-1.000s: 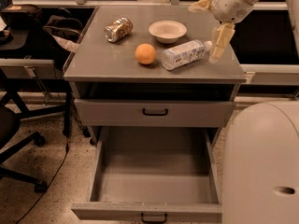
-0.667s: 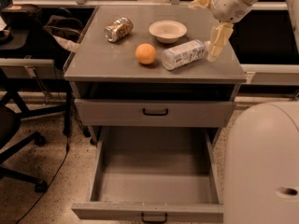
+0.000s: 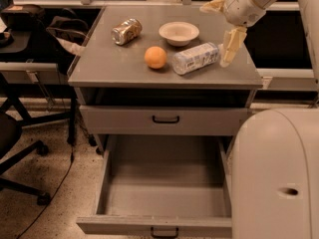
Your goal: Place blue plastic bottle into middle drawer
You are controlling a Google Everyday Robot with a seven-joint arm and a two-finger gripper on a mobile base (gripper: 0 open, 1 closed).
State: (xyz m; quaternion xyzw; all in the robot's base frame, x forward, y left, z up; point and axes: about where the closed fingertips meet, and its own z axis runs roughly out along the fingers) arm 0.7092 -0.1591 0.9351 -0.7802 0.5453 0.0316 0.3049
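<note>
The blue plastic bottle (image 3: 196, 59) lies on its side on the cabinet top, between an orange (image 3: 155, 57) and my gripper. My gripper (image 3: 223, 27) hangs over the cabinet top's right rear, just right of the bottle's cap end. It is open and empty, with one finger (image 3: 232, 45) pointing down beside the bottle and the other (image 3: 213, 6) stretched back to the left. The middle drawer (image 3: 164, 185) is pulled wide open below, and its grey tray floor is bare.
A shiny metal can (image 3: 126, 31) and a white bowl (image 3: 179, 33) sit at the back of the cabinet top (image 3: 114, 66). A closed drawer front (image 3: 165, 119) is above the open one. My pale body (image 3: 276, 173) fills the lower right. Office chairs stand at left.
</note>
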